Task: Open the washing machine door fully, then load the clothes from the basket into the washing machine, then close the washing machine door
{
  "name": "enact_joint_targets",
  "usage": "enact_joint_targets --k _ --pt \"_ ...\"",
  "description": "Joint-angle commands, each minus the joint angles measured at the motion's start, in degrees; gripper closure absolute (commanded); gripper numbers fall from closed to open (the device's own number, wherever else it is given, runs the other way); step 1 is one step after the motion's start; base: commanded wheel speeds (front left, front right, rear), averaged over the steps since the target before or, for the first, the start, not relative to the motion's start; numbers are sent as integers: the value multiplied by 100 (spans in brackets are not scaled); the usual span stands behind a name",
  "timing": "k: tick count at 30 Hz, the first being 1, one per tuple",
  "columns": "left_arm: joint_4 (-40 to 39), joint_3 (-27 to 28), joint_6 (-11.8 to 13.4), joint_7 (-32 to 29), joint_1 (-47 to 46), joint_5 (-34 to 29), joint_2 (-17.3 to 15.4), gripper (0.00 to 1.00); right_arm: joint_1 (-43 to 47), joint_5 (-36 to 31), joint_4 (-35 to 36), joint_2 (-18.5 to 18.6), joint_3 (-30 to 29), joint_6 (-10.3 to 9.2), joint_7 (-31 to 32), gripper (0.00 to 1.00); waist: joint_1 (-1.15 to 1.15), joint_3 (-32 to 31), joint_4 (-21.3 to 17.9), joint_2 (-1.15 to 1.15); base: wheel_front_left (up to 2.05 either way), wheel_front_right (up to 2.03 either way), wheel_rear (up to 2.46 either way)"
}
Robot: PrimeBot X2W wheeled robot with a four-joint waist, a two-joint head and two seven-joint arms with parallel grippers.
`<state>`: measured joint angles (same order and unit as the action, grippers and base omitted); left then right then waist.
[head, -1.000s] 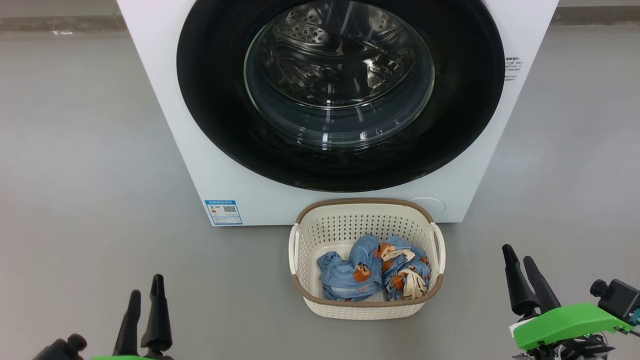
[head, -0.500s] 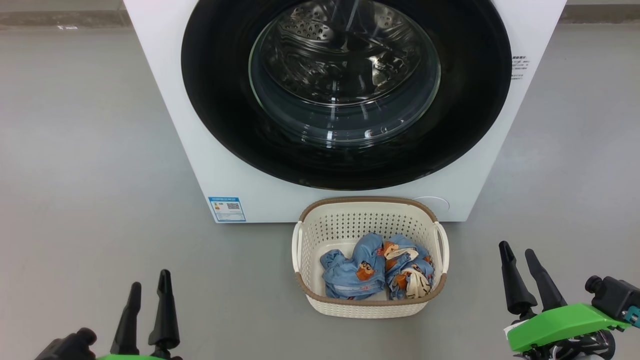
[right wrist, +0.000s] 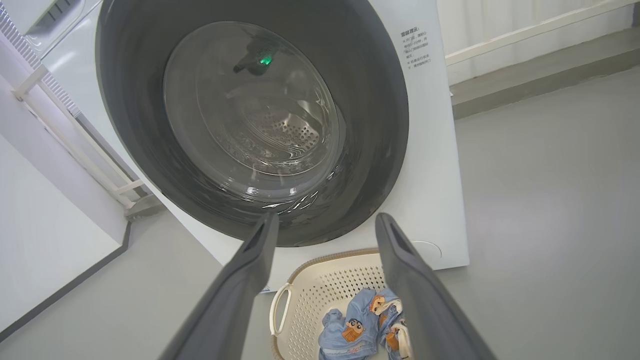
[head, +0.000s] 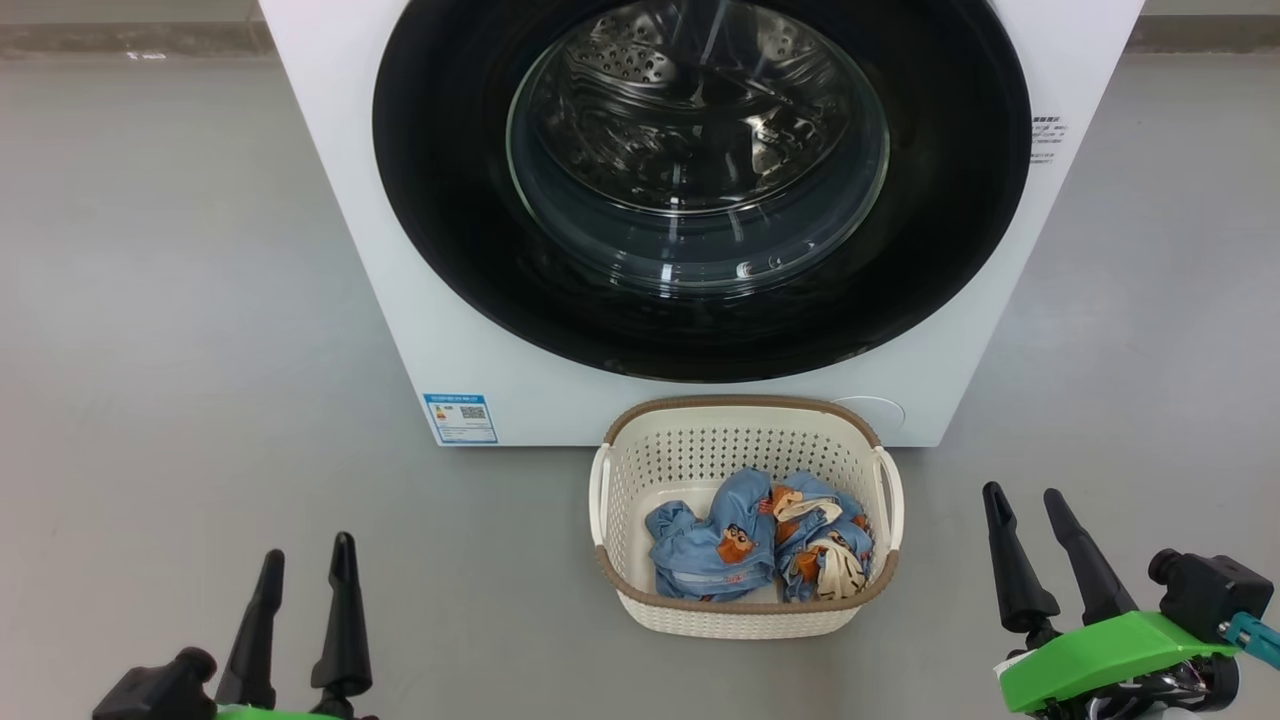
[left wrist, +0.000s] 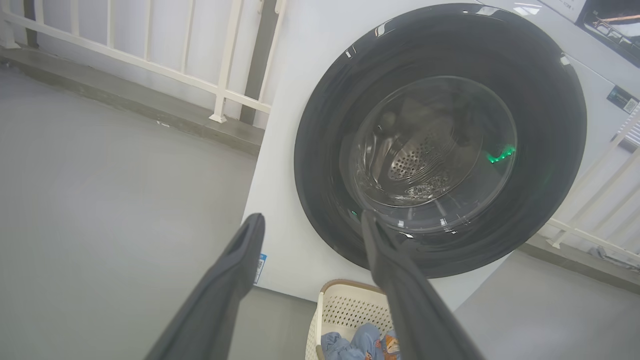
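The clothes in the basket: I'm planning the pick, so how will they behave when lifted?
The crumpled light-blue printed fabric clothes probably flop and drape: they lie bunched in folds. Likely light, being small thin garments. They may snag together, since two bundles touch inside the cream perforated plastic basket.

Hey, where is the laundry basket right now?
In the head view, the basket sits on the floor just right of centre, directly in front of the washing machine below its door, holding the clothes.
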<state>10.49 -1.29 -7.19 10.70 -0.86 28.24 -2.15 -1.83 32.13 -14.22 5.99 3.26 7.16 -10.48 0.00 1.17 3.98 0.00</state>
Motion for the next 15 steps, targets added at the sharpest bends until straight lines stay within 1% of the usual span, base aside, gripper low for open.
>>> enact_joint_targets --k 1,9,15 --pt "-197 129 -21 72 -64 -144 -68 0 -237 -122 173 115 100 28 -89 0 0 -1 3 0 0 0 0" --pt "-186 101 -24 201 -69 -675 -72 0 -196 -613 193 111 37 30 -220 0 0 -15 56 0 0 0 0" --pt "-72 100 -27 299 -79 -950 -75 0 -111 -992 203 95 -61 31 -319 0 0 -33 96 0 0 0 0"
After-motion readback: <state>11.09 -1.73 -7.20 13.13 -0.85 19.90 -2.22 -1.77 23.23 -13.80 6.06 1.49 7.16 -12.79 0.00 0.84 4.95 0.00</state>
